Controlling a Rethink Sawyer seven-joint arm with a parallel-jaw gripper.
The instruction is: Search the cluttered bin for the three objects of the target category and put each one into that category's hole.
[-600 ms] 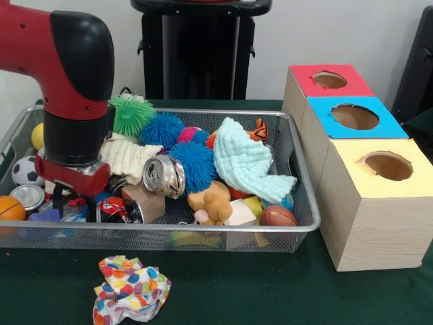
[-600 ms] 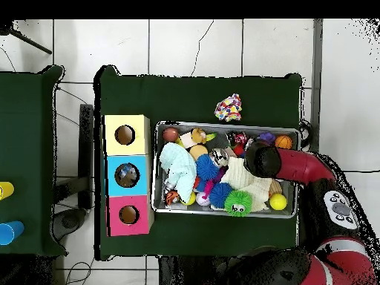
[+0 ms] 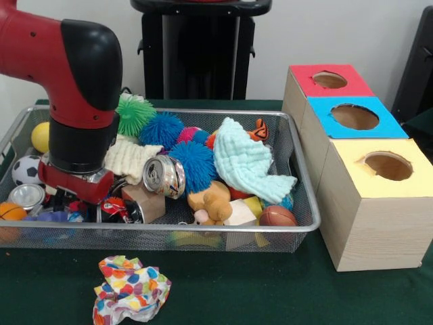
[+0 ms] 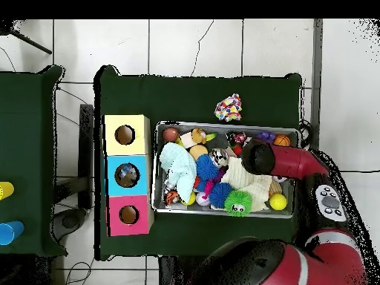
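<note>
The silver wire-mesh bin (image 3: 203,230) is packed with toys, balls, cloths and cans; it also shows in the overhead view (image 4: 154,171). My gripper (image 3: 67,200) is down in the clutter at the bin's left end, under the red and black wrist, and the clutter hides it. In the overhead view the gripper (image 4: 254,154) sits over the bin's right part. No clear wrinkly plastic piece shows plainly in the bin. Something pale and glossy shows inside the blue box's hole (image 4: 127,176).
Three wooden boxes stand beside the bin: red top (image 3: 304,84), blue top (image 3: 325,125), yellow top (image 3: 352,152). A dotted multicoloured cloth (image 3: 132,290) lies on the green table in front of the bin. A crushed silver can (image 3: 164,177) lies beside my wrist.
The arm has shifted a little to the right in the front view and lowered slightly. The yellow ball and soccer ball at the bin's left end show more.
</note>
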